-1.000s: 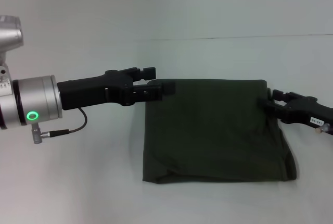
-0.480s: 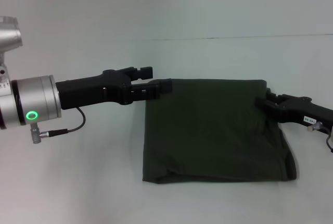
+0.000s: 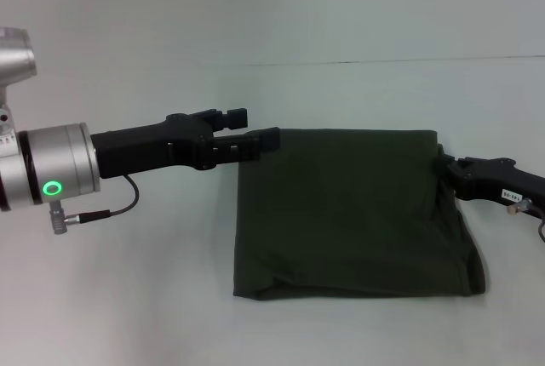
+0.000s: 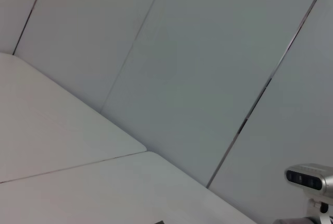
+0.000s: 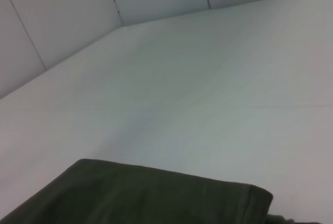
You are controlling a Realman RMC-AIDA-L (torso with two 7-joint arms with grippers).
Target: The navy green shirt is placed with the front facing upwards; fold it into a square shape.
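Observation:
The navy green shirt (image 3: 349,213) lies folded into a rough square on the white table, plain green side up, with no letters showing. My left gripper (image 3: 261,127) reaches in from the left, level with the shirt's far left corner. Its jaws stand apart and hold nothing, and the lower fingertip (image 3: 271,137) is just at the cloth's edge. My right gripper (image 3: 448,168) is at the shirt's far right corner, against the cloth's edge. The right wrist view shows a folded corner of the shirt (image 5: 156,198) close below the camera. The left wrist view shows no shirt.
The white table (image 3: 128,298) runs to a seam (image 3: 383,61) at the back. Pale wall panels (image 4: 182,78) stand behind it. A small camera unit (image 4: 311,176) shows in the left wrist view. The left arm's cable (image 3: 119,204) hangs over the table.
My left gripper has barely moved from the shirt's corner. My right gripper has pulled a little to the right and lower. The shirt has stayed put.

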